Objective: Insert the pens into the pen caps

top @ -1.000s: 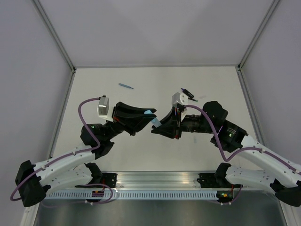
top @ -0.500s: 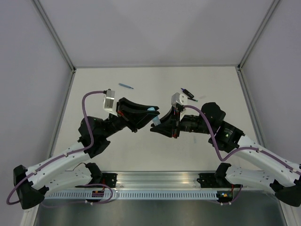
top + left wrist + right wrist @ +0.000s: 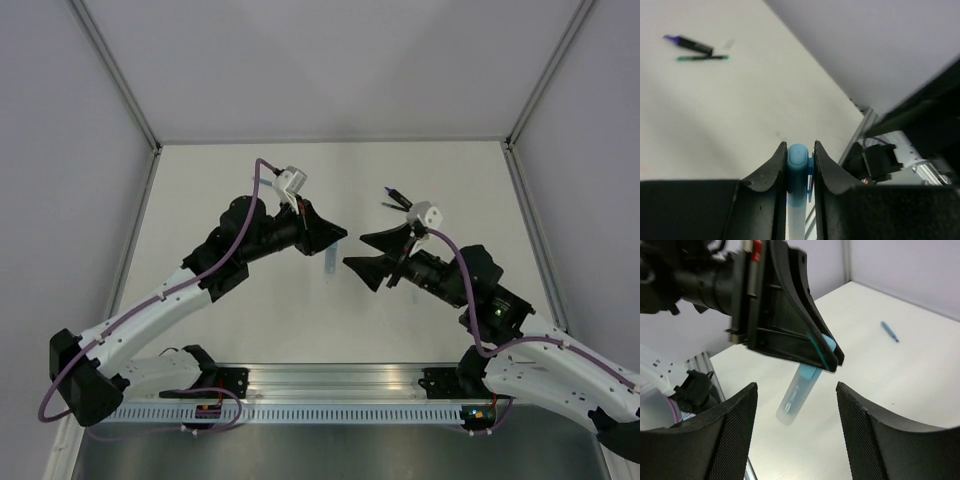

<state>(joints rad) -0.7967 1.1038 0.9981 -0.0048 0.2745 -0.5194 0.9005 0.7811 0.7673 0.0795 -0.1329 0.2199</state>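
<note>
Above the middle of the table (image 3: pixel 250 300), the pale-blue highlighter (image 3: pixel 799 390) hangs in the air, tilted, with its clear body pointing down and toward 7 o'clock in the right wrist view. It looks light, stiff and smooth: a short plastic barrel that should not bend, but could slip or swing if pinched only at one end. The deeper-blue end, which looks to be its cap (image 3: pixel 826 345), is the part being held. A steadier hold would be across the barrel's middle, square to its length.

The left claw (image 3: pixel 799 146) is pressed together on that upper end, a finger on each side, the rounded tip showing just between them. The right claw (image 3: pixel 356 252) sits at 3 o'clock of the highlighter in the top view, fingers spread wide and holding nothing. The barrel is framed between them but apart from both.

Farther out, lying on the table at about 1 o'clock, are the black-and-purple marker (image 3: pixel 689 44) and a thin pen (image 3: pixel 702 58) just beside it. A thin blue pen (image 3: pixel 888 331) lies well apart, at 2 o'clock in the right wrist view.
</note>
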